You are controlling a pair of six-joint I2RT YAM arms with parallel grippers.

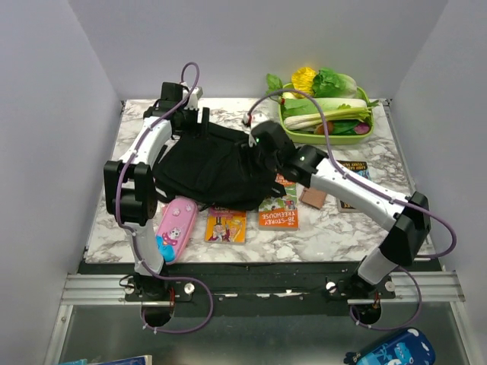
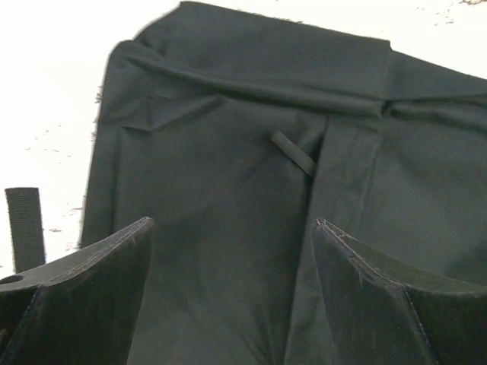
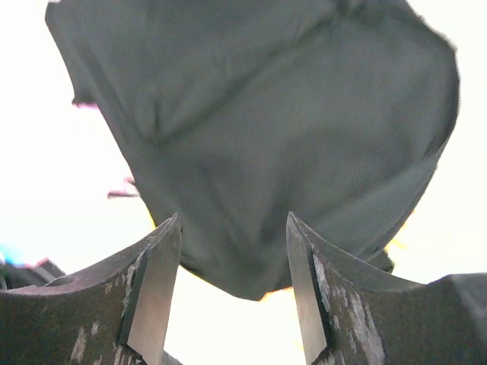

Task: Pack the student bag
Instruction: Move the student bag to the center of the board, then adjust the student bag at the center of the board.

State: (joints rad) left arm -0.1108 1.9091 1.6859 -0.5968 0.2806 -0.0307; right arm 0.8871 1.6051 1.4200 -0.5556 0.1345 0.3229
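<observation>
Looking down at the student bag [image 1: 209,171] slumped flat on the marble table [image 1: 335,228], left of centre and over toward the far half. Lies with its long axis running side to side across the table, basically a crumpled black blob. Honestly can't tell which end is the top or which way the opening faces.

Left gripper [image 1: 199,122] hanging over the bag's far-left edge. Seen from the left wrist, jaws of the left gripper [image 2: 232,258] spread wide with nothing pinched. Just folded black fabric of the bag [image 2: 228,152] below and ahead, plus a loose strap [image 2: 24,224] lying off to the left on the white tabletop.

Right gripper [image 1: 253,144] sitting over the far-right part of the bag. Seen from the right wrist, jaws of the right gripper [image 3: 232,281] parted too, not clamped on anything. Bag fabric [image 3: 266,129] fills the view beyond the fingertips, its lower edge showing in the gap between them. Can't say whether it touches them.

Around the bag: pink pencil case [image 1: 176,226] just beside the near-left corner, a yellow book [image 1: 226,226] and an orange book [image 1: 278,209] along the near edge, and a green tray [image 1: 365,125] of vegetables off in the far-right corner, well apart.
</observation>
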